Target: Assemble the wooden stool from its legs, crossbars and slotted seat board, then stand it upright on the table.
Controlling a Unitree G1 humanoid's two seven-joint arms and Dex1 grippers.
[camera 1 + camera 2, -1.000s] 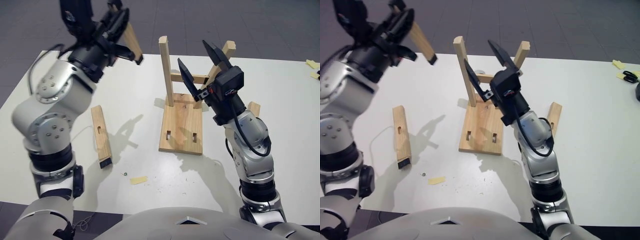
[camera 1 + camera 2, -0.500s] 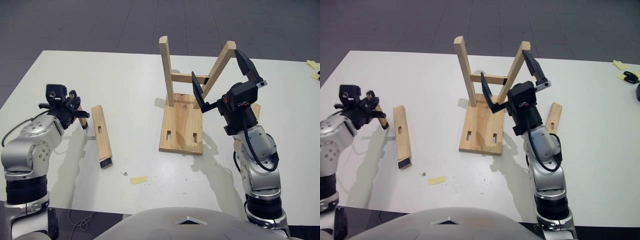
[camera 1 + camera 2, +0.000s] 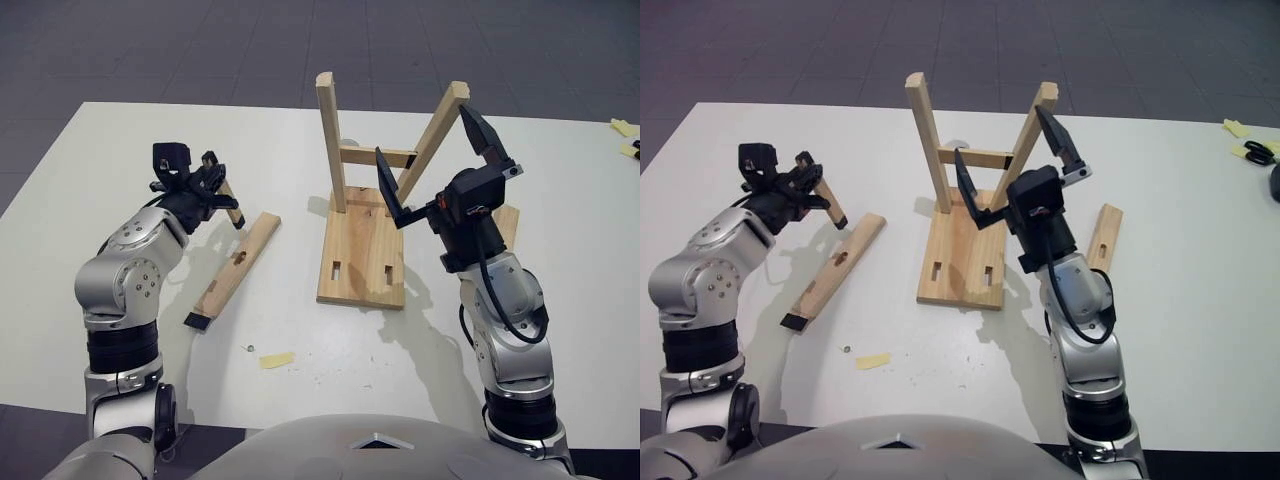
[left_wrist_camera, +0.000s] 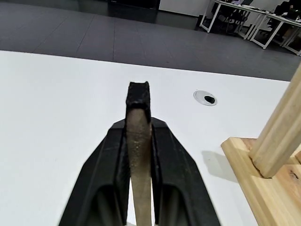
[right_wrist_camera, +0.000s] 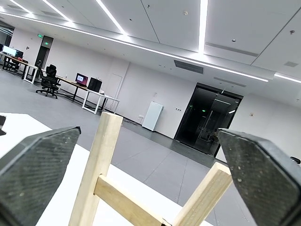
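Observation:
The slotted seat board [image 3: 362, 262] lies flat mid-table. Two legs [image 3: 331, 140] [image 3: 437, 128] stand up from it, joined by a crossbar [image 3: 376, 156]. My right gripper [image 3: 422, 130] is open, its fingers either side of the right-hand leg and touching nothing; in the right wrist view both legs and the crossbar [image 5: 123, 201] sit between its fingers. My left gripper [image 3: 208, 184] hovers over the table's left part, shut on a short wooden piece with a dark end [image 4: 138, 141]. A slotted leg [image 3: 235, 270] lies askew just right of it. Another leg [image 3: 1103, 236] lies behind my right arm.
A yellow tape scrap [image 3: 277, 359] and a small screw [image 3: 251, 348] lie near the front edge. A round cable hole [image 4: 205, 98] is in the tabletop farther back. More yellow scraps [image 3: 625, 128] and scissors [image 3: 1260, 152] sit at the far right edge.
My left arm came down from high up, swung far left, then moved right with its wooden piece. The loose slotted leg has turned askew. My right gripper shifted slightly around the right-hand leg.

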